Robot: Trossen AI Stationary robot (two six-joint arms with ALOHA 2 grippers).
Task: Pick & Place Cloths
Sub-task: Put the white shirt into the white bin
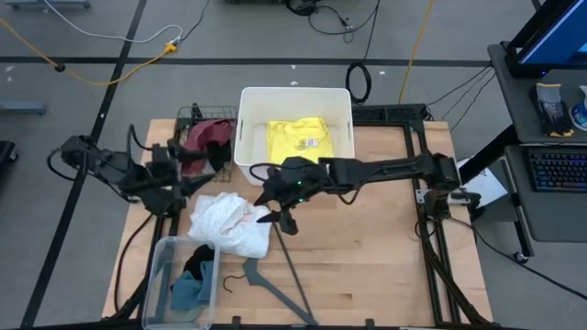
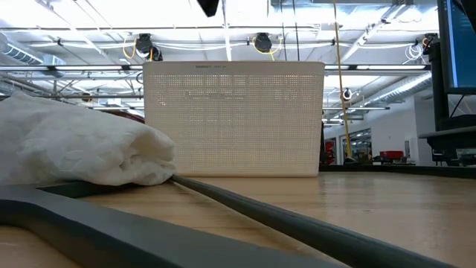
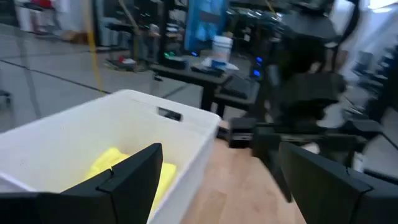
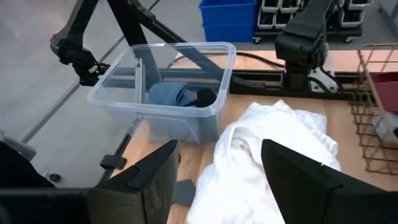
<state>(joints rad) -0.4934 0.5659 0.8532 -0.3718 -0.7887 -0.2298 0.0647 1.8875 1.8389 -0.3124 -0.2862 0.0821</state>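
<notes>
Inside the white bin (image 1: 246, 128), the yellow cloth (image 1: 295, 139) shows an unreadable tag.

White cloth (image 2: 74, 149), low view: cut off at the left edge. Grey hanger (image 2: 223, 216): blurred, running off the near edge. White bin (image 2: 233, 119): contents hidden by its wall. Yellow cloth (image 3: 124, 168), left wrist view: partly hidden behind a finger (image 3: 118, 186). Wire basket (image 4: 376, 112), right wrist view: cut off at the picture's edge.
</notes>
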